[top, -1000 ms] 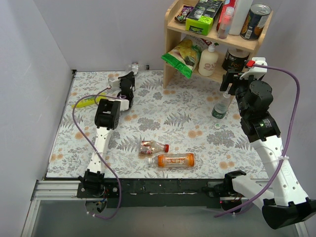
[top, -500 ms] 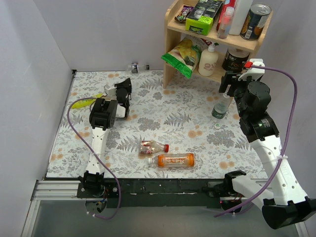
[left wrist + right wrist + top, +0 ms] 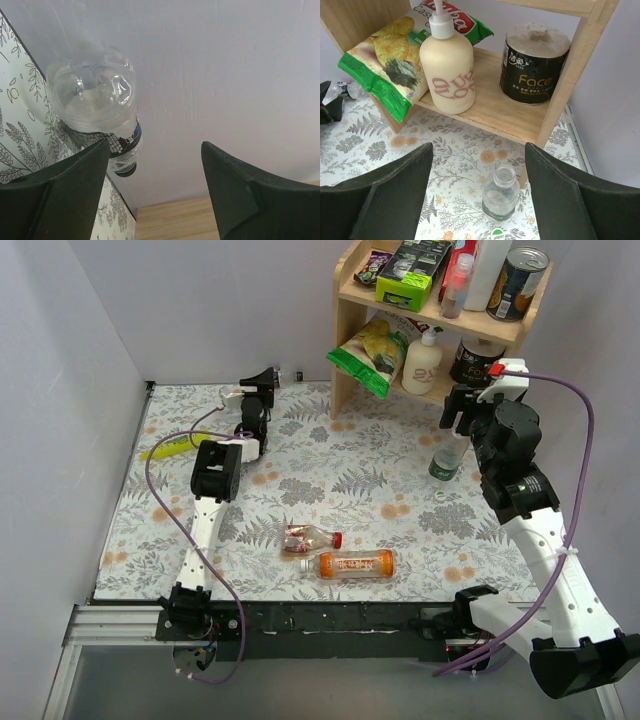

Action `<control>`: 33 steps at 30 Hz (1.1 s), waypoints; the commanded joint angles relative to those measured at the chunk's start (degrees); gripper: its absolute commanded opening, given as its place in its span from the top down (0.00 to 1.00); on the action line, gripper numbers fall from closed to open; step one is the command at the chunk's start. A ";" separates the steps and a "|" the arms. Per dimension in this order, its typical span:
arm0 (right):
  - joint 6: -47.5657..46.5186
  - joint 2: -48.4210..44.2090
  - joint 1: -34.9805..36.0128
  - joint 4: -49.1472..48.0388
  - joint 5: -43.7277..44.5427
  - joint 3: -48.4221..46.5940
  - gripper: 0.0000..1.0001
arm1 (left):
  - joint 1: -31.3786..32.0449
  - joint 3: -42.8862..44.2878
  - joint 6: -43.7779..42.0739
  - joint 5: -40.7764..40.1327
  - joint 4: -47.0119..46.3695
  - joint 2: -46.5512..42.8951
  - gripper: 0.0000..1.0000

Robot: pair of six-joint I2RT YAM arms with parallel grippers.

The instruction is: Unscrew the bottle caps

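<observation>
**A:** Where is the bottle nearest the left hand [image 3: 155, 150]?

**B:** The dark-blue-labelled bottle [image 3: 95, 95] lies on its side at the far edge of the bench [image 3: 330, 470], against the wall [image 3: 225, 75]. Its base faces the hand and its black cap [image 3: 125, 171] points away. The hand is spread and pinches nothing.

**A:** How will it handle?

**B:** It looks empty, so probably light, thin-walled and apt to roll or crumple. Steady the body and turn the cap by its rim.

**A:** What changed?

**B:** A second ago the left hand was pressed together and nearer. Now it reaches farther and is spread. The right hand [image 3: 479, 150], spread above the uncapped green-labelled bottle [image 3: 501, 195], barely moved.
</observation>
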State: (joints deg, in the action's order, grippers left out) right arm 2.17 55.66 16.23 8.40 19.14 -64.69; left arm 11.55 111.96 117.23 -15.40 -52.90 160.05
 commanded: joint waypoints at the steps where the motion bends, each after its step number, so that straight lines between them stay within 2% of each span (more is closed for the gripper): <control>1: -0.07 0.50 -0.14 -4.09 0.11 0.61 0.20 | 0.84 0.80 19.53 0.11 14.41 4.83 0.26; 7: -0.42 0.68 -0.06 -4.45 0.64 1.14 0.20 | 1.54 1.50 19.79 0.10 17.56 5.19 0.31; 12: -0.59 0.42 -0.14 -4.71 0.99 1.49 0.20 | 1.81 5.54 19.61 0.46 26.08 5.89 0.35; 18: -0.77 0.15 -0.06 -4.89 1.43 1.76 0.20 | 1.89 10.11 20.23 0.72 33.21 7.21 0.44; 22: -0.94 -0.02 -0.06 -4.98 1.69 1.93 0.20 | 1.90 10.29 21.02 0.90 34.88 7.30 0.53; 27: -1.12 -0.29 -0.06 -5.33 2.13 2.37 0.20 | 1.81 10.03 20.67 1.25 34.45 7.39 0.71; 29: -1.12 -0.29 -0.06 -5.50 2.13 2.63 0.20 | 1.81 9.86 20.41 1.42 33.92 7.47 0.75; 33: -1.21 -0.11 -0.06 -5.42 2.31 2.63 0.20 | 1.81 8.37 20.23 1.77 31.73 7.21 0.92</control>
State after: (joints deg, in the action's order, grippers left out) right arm 1.45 56.58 16.23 5.85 20.34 -62.15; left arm 12.62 123.42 116.88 -14.96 -30.22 163.09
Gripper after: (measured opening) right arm 0.804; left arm 0.152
